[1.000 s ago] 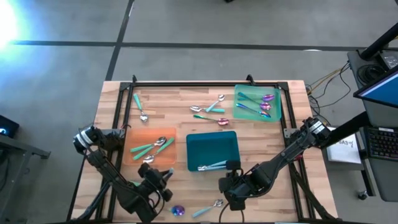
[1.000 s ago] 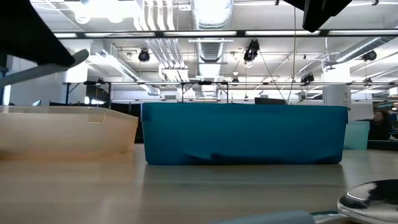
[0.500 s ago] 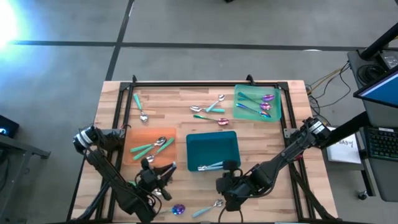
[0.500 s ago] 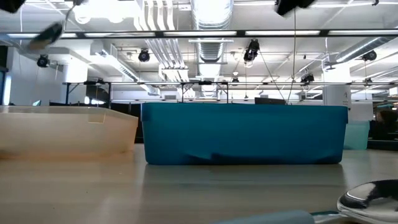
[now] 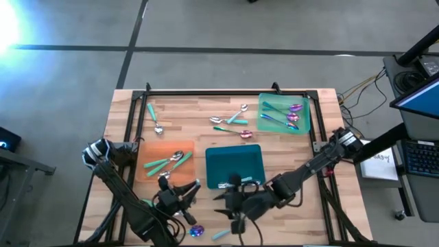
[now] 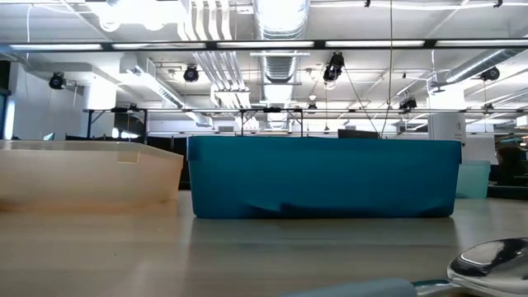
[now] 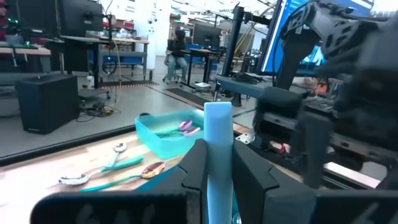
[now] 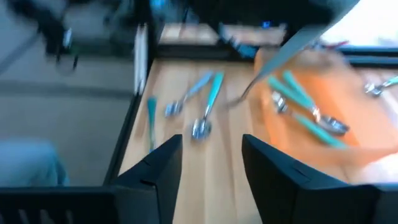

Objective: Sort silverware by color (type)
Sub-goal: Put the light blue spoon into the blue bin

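A teal-handled utensil (image 7: 218,158) stands upright between the fingers of the left gripper (image 7: 217,177), which are clamped on its handle; its head cannot be seen. In the high view this left gripper (image 5: 180,195) hangs just off the front edge of the orange tray (image 5: 147,152), with an iridescent spoon (image 5: 197,231) lying on the wood a little in front of it.

Ahead of those closed jaws in the left wrist view lie two teal-handled spoons (image 7: 93,174) and an iridescent spoon (image 7: 152,168) on the bare wood, and beyond them the light green tray (image 7: 163,142) holding iridescent pieces (image 7: 186,126).

The right gripper (image 5: 236,199) sits at the front edge of the teal tray (image 5: 233,161), its jaws partly open with nothing between them. A teal-handled spoon (image 5: 230,230) lies on the table just in front of it, partly hidden. Past these open fingers (image 8: 158,168) the right wrist view shows blurred teal-handled spoons (image 8: 202,109) on the wood and more teal-handled pieces (image 8: 305,109) inside the orange tray.

In the low view a shiny spoon bowl (image 6: 491,264) rests on the tabletop (image 6: 165,256) near the camera.
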You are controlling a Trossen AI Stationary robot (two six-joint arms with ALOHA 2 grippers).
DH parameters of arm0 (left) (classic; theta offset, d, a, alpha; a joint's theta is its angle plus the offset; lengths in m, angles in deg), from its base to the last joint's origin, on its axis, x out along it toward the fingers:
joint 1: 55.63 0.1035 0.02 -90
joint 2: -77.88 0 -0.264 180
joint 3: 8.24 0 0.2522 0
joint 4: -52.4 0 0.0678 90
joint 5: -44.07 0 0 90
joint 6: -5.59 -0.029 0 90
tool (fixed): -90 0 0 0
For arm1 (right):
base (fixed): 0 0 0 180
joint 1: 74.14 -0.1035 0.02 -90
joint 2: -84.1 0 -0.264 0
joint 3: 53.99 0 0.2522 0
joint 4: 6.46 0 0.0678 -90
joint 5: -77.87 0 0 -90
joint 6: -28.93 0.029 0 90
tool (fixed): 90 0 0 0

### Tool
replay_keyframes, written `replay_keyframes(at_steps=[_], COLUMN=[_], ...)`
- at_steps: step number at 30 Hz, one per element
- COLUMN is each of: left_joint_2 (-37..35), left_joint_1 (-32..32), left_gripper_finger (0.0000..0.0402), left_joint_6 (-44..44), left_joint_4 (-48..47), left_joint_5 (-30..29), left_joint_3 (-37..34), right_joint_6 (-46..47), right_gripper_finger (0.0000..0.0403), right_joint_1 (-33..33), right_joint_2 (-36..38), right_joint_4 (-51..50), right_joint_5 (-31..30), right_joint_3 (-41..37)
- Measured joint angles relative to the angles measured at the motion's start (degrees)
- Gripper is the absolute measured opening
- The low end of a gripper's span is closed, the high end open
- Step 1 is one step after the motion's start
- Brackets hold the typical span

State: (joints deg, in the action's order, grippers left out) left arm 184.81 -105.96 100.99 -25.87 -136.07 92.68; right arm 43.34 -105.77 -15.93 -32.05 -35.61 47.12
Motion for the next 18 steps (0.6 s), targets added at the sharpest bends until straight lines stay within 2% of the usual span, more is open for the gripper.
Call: replay_keyframes(at_steps=[5, 18], left_joint_2=[0.0, 0.0], left_joint_1=[1.3, 4.9], left_gripper_finger=[0.0029, 0.0029], left_joint_6=[-1.5, -1.5], left_joint_4=[0.3, 2.9], left_joint_5=[0.0, 0.1], left_joint_3=[1.1, 1.0], right_joint_6=[3.0, 5.1], right_gripper_finger=[0.0174, 0.0162], right_joint_1=[3.5, 9.1], right_joint_2=[-0.2, -0.4], right_joint_4=[6.7, 7.6], right_joint_5=[-2.4, -2.1], right_joint_3=[0.0, 0.0])
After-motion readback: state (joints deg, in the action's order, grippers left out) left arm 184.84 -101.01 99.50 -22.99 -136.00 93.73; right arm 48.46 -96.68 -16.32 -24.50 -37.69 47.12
